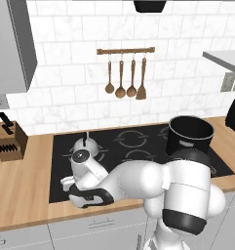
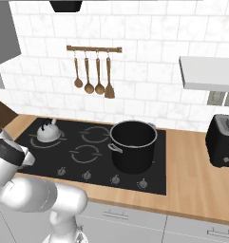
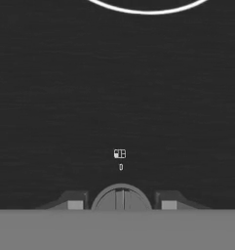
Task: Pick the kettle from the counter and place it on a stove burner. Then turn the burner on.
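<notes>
- Hovering low at the cooktop's near left edge, the pincer (image 3: 121,205) straddles a knob (image 3: 121,199), fingers parted, gripping nothing.
- Kettle (image 2: 48,132) sits on the far-left burner (image 2: 63,136), so switching on looks next.

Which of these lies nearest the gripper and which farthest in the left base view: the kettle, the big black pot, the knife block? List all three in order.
The gripper is low at the cooktop's front left edge.
1. The kettle, just behind it on the left rear burner.
2. The knife block, off to the left on the counter.
3. The big black pot, far right on the cooktop.
</notes>
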Controlling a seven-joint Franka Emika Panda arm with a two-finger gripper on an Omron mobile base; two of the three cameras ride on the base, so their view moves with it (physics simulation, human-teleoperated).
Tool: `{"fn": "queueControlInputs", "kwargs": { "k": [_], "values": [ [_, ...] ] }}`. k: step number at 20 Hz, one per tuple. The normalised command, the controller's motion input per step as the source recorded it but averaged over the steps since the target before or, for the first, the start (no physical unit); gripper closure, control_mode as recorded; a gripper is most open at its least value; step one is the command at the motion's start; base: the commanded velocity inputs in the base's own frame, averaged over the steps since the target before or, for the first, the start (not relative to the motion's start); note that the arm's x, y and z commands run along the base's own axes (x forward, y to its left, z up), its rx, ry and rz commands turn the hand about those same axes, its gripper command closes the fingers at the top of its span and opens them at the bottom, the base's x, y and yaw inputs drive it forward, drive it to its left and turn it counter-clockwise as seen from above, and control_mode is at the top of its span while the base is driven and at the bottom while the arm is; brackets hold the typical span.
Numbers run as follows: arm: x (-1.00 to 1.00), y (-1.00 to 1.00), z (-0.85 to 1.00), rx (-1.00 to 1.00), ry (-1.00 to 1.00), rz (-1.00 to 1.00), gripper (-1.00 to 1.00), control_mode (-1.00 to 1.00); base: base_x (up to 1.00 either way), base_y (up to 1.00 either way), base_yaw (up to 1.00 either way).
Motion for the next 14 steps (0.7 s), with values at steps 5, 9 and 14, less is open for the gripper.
{"fn": "queueControlInputs", "kwargs": {
  "k": [5, 9, 14],
  "values": [
    [0.0, 0.0, 0.0, -0.08, 0.0, 0.28, 1.0, -1.0, 0.0, 0.0, 0.0],
    [0.0, 0.03, 0.02, -0.12, 0.0, 0.34, 1.0, -1.0, 0.0, 0.0, 0.0],
    [0.0, 0.14, 0.06, -0.14, 0.0, 0.34, 1.0, -1.0, 0.0, 0.0, 0.0]
  ]
}}
